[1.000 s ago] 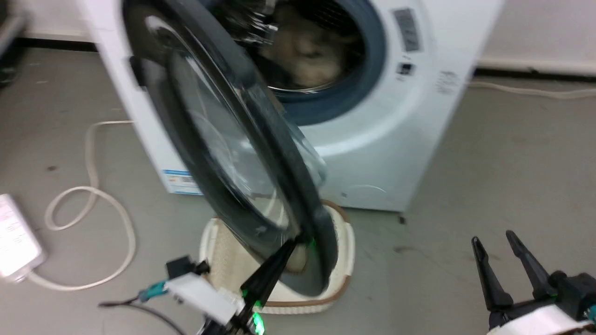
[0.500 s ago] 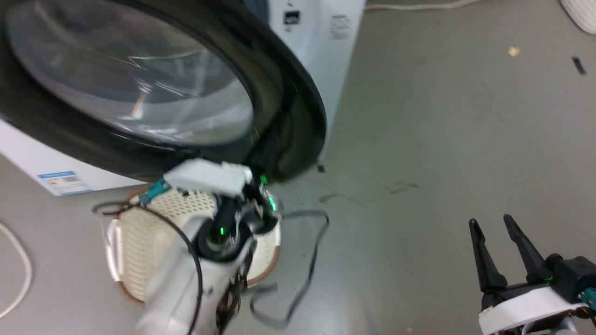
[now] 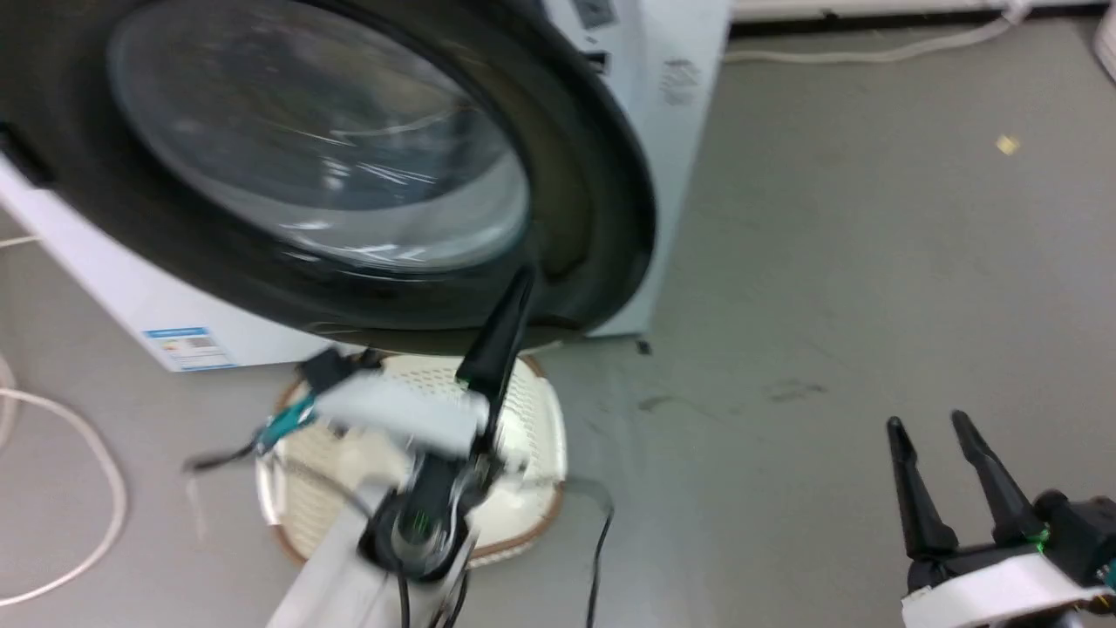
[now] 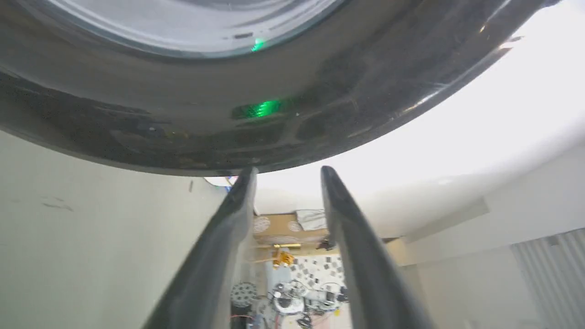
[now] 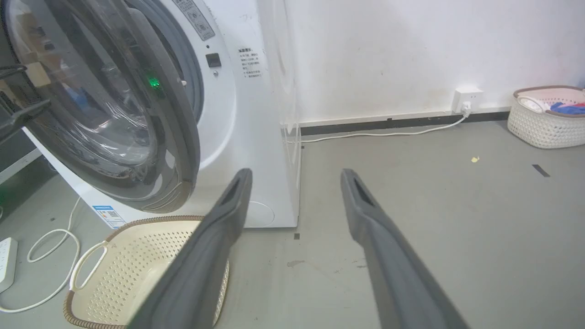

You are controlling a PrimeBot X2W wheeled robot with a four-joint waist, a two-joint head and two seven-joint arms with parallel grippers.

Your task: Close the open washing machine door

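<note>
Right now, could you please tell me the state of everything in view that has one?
washing machine door: partly open, not latched.
left gripper: open, fingers at the door's rim.
right gripper: open, empty.
cream basket: looks empty.
far basket: holds laundry.

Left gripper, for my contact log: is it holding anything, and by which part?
Nothing is held. The left gripper is open, fingertips at the black rim of the washing machine door, not clamped on it.
</note>
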